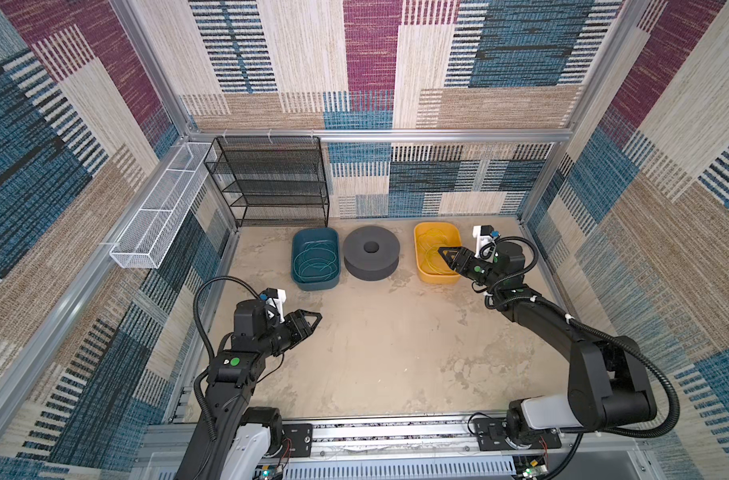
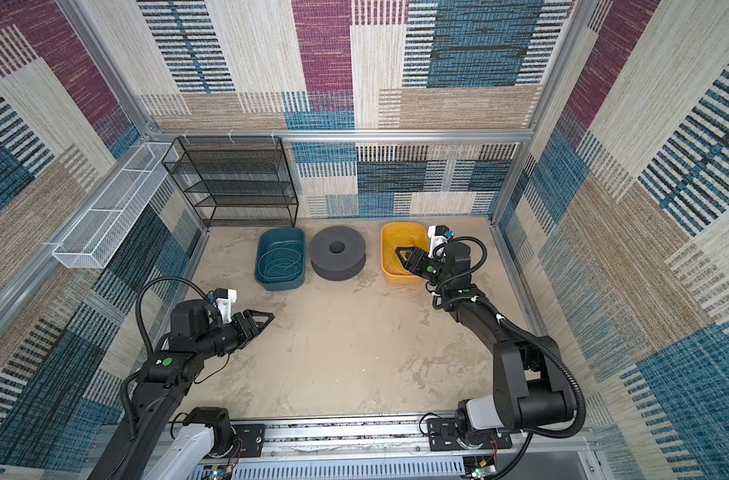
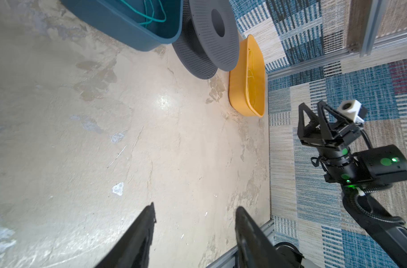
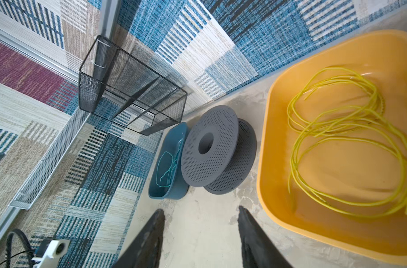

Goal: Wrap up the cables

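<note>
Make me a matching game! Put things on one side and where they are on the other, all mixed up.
Things
1. grey spool
2. yellow cable
3. black shelf
4. green cable

Places
A. in the blue tub
B. against the back wall
C. between the two tubs
D. in the yellow tub

Pairs: 1-C, 2-D, 3-B, 4-A
</note>
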Robot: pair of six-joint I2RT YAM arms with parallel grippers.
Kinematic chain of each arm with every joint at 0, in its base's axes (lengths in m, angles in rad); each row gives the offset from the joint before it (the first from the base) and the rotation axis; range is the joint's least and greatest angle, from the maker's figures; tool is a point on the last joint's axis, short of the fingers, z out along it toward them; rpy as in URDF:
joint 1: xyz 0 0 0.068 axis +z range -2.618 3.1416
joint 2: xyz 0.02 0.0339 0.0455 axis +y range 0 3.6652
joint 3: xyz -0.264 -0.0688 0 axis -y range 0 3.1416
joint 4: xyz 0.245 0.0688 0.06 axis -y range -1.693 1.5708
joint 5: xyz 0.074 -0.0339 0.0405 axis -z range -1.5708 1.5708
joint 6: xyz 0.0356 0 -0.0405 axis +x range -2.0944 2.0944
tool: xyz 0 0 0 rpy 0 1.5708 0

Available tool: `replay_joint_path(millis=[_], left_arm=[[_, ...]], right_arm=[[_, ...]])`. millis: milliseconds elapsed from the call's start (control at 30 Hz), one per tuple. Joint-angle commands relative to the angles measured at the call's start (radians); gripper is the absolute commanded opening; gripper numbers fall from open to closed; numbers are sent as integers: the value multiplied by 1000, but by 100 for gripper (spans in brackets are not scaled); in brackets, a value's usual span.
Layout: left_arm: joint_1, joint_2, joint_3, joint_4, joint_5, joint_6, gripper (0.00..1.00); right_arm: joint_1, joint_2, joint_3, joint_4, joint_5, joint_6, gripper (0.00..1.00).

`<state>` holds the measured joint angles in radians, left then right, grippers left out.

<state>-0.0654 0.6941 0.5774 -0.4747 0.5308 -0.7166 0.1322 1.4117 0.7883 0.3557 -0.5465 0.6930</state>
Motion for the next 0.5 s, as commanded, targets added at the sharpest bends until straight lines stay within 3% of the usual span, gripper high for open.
replay_joint_path(millis=[0,167,333,467], left_arm=[[1,-22,-40,61,-12,-55,58],[1,-32,-77,98,-9,-81,57],[-1,-71,-92,120,-39,-103,57],[-1,-178,-127,149,-71,-113,57]], right_arm=[[34,-4,-15,49,-16,48,53],[128,71,-35,173,-19,134,53],[205,195,-74,404,74,325,51],[253,302,3,422,120,350,51]])
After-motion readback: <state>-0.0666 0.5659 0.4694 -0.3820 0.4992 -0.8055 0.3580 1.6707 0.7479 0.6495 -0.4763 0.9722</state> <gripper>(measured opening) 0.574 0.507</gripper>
